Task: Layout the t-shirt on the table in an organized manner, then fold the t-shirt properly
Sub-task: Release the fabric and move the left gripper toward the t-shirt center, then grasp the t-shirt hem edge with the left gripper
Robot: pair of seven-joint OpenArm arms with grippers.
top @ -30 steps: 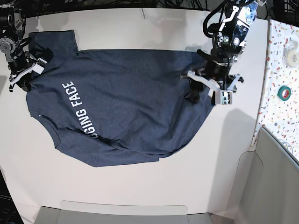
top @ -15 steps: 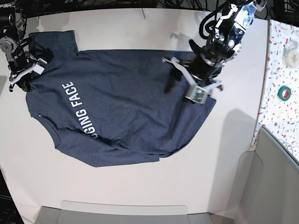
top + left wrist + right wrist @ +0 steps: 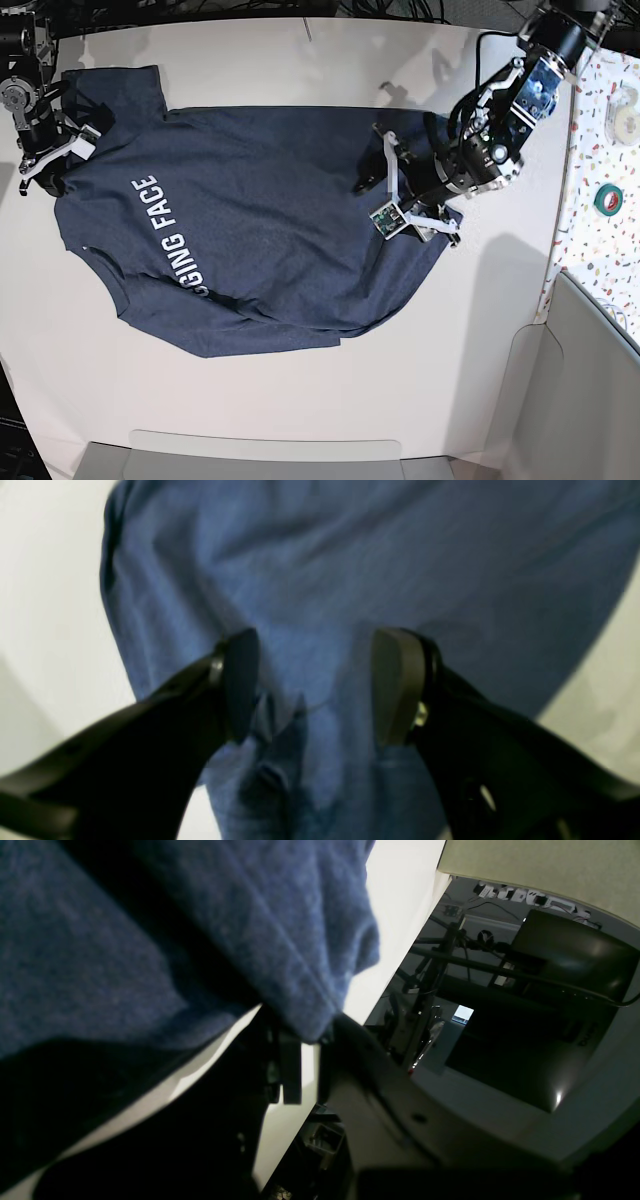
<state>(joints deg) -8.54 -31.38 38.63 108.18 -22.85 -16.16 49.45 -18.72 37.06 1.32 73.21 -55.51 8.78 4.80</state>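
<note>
The navy t-shirt [image 3: 270,220] lies spread on the white table [image 3: 300,400], with its white lettering toward the left. My left gripper [image 3: 385,190] hovers over the shirt's right part. In the left wrist view its black fingers [image 3: 240,680] stand apart over the blue cloth [image 3: 350,570], and the left gripper [image 3: 315,680] is open with nothing between them. My right gripper [image 3: 60,155] is at the shirt's upper left corner. The right wrist view shows the right gripper [image 3: 307,1040] shut on a bunched fold of the t-shirt [image 3: 280,930].
A speckled surface [image 3: 590,230] runs along the right with a green tape roll [image 3: 608,198] and a white roll [image 3: 627,97]. Grey bins sit at the bottom edge [image 3: 265,455] and the lower right [image 3: 590,390]. Dark equipment lies beyond the table's far edge.
My left gripper has moved from the shirt's right edge inward over the cloth and turned, still open. The right gripper and its hold have not moved.
</note>
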